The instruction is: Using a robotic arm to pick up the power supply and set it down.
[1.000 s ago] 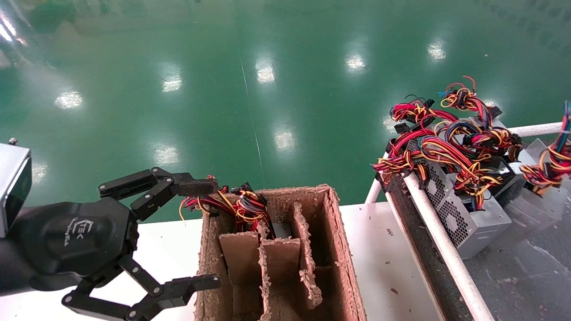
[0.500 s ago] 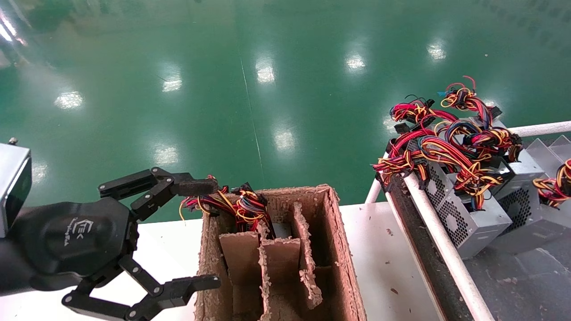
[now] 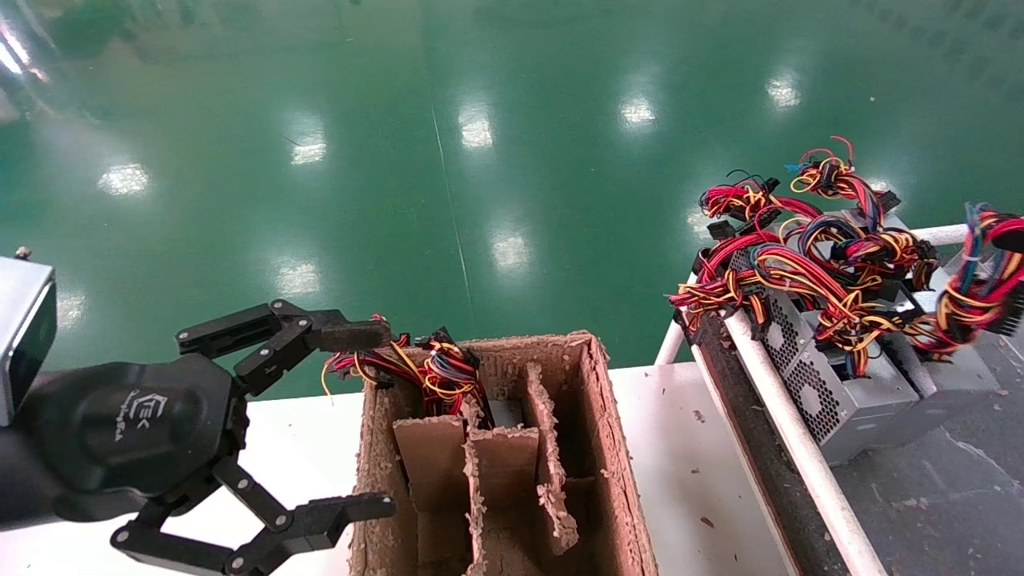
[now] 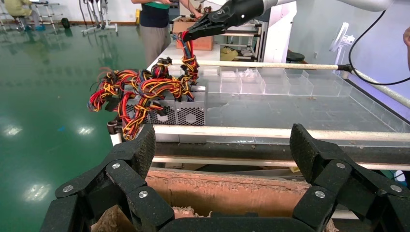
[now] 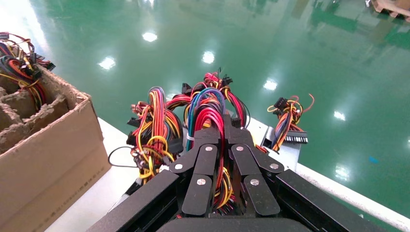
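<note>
Power supply (image 3: 956, 376): I see it at the far right of the head view, grey, resting among its twin units behind the white rail.
Wires (image 5: 209, 113): my right gripper (image 5: 223, 126) has its fingers clamped tight on this red, yellow and blue bundle, which leads down to that supply.
Other units (image 3: 848, 392): a row just beside it, honeycomb vents showing, wires heaped on top.
Left gripper (image 3: 360, 420): I have it parked beside the box, fingers spread wide, holding nothing.
Box (image 3: 616, 472): brown cardboard with dividers, on the white bench (image 3: 688, 480); another wire bundle pokes out of its far-left cell.
</note>
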### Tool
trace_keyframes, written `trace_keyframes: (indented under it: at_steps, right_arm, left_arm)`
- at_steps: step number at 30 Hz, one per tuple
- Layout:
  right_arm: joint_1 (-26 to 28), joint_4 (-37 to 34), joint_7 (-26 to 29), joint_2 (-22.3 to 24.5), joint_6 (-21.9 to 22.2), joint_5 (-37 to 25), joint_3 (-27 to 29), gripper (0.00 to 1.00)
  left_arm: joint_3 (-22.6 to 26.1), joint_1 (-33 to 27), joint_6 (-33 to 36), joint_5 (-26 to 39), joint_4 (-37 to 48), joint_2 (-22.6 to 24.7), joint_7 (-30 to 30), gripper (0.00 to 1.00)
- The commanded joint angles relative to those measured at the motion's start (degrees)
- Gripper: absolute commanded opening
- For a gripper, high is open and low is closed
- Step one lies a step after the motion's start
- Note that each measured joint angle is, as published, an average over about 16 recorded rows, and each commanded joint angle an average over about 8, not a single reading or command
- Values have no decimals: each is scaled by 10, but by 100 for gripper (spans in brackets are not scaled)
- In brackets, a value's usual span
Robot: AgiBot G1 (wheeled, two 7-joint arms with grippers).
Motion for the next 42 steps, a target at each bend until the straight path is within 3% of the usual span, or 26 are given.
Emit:
trace_keyframes:
  at_steps: [1, 7, 9, 33, 42]
  right_arm:
    - [1, 9, 3, -7, 8, -2, -2, 7]
    - [10, 12, 13, -16, 19, -14, -8, 82]
    - [12, 12, 16, -18, 19, -16, -9, 100]
    - [36, -4, 37, -5, -29, -45, -28, 100]
    - [33, -40, 28, 6, -28, 19, 8, 100]
  left_arm:
    - [0, 0, 0, 0, 0, 0, 0, 100]
    - [0, 0, 0, 0, 0, 0, 0, 100]
    - [0, 0, 0, 0, 0, 0, 0, 100]
    - [0, 0, 0, 0, 0, 0, 0, 100]
    - [0, 0, 0, 0, 0, 0, 0, 100]
